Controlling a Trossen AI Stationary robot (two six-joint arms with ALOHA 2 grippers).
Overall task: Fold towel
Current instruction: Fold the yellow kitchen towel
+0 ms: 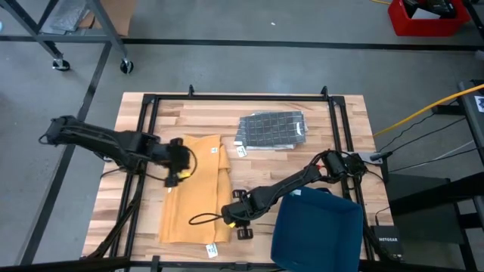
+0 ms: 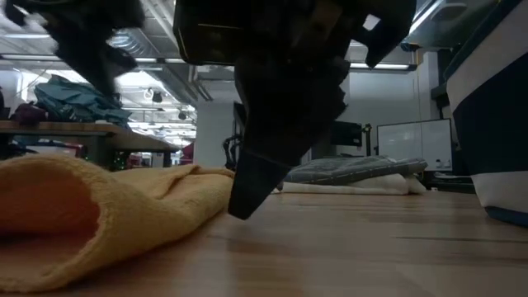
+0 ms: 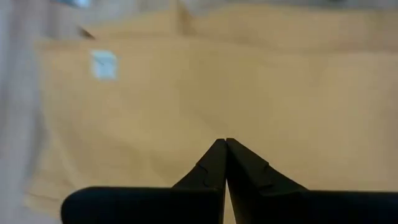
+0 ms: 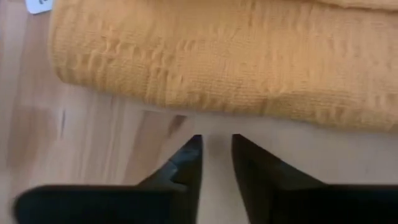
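A yellow towel (image 1: pixel 193 189) lies folded lengthwise on the wooden table, left of centre, and also shows in the low view (image 2: pixel 82 206). My left gripper (image 1: pixel 178 175) hangs above the towel's left part, shut (image 3: pixel 225 146), with nothing between its fingers; the cloth (image 3: pixel 217 81) lies below it. My right gripper (image 1: pixel 231 219) stands at the towel's right edge near the table's front. It is open by a narrow gap (image 4: pixel 216 146) over bare wood, just short of the towel's rounded folded edge (image 4: pixel 205 102). Its dark finger (image 2: pixel 247 194) ends close to the tabletop.
A grey checked cloth (image 1: pixel 272 130) lies folded at the far middle of the table. A dark blue bin stands at the near right corner, close to my right arm. Black frame rails (image 1: pixel 151 113) border the work area. White tags (image 1: pixel 212 249) show on the yellow towel.
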